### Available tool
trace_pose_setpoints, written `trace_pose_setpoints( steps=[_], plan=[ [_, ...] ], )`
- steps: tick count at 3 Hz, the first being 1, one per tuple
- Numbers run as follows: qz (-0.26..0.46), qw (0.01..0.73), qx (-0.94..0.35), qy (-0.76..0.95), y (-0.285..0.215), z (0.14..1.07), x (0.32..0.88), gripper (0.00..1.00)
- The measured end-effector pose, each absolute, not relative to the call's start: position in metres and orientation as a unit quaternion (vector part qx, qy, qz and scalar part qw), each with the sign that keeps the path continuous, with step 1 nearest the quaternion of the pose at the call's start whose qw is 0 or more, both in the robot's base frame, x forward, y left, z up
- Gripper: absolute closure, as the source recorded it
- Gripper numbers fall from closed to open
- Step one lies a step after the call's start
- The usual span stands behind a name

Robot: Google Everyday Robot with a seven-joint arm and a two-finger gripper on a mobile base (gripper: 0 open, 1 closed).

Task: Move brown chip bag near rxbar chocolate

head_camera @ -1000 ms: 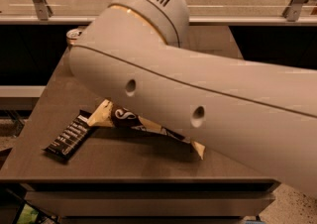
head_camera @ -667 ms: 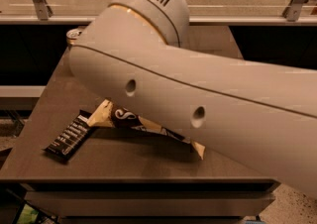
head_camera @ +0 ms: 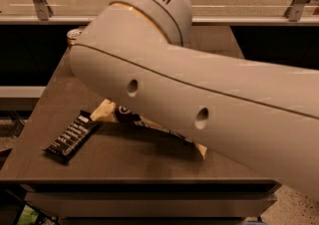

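Tool isn't in view. My arm (head_camera: 199, 94) fills the frame from 3 o'clock across to 11, so I can't tell the tool's state or whether it's on anything.

Bag (head_camera: 123, 114) lies flat at table (head_camera: 149, 167) centre, mostly hidden under the arm. Its cream end and a bit of brown show on the 9 o'clock side, and another cream corner pokes out at 5.

Rxbar (head_camera: 71, 136) lies just beside that 9 o'clock end, label end toward the bag, running off toward 7.

My read: the bag is already near enough, so the move is essentially done. To finish clean, if I have the bag, release without dragging and lift straight up. No sweep toward 9, since the rxbar sits close to the table's front edge.

Can (head_camera: 75, 34) is at 11, well apart from both.
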State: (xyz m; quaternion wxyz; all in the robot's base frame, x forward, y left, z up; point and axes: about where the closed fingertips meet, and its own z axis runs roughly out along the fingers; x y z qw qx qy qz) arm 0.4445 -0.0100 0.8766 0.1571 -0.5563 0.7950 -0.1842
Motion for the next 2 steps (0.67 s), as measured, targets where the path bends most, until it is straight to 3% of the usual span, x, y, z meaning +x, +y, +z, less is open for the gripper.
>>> trace_pose_setpoints(
  steps=[1,2],
  plan=[
    [-0.185,0.161,-0.556,0.794,-0.0088,0.8802,0.4437,0.0],
    [-0.185,0.161,-0.556,0.794,-0.0088,0.8802,0.4437,0.0]
  ],
)
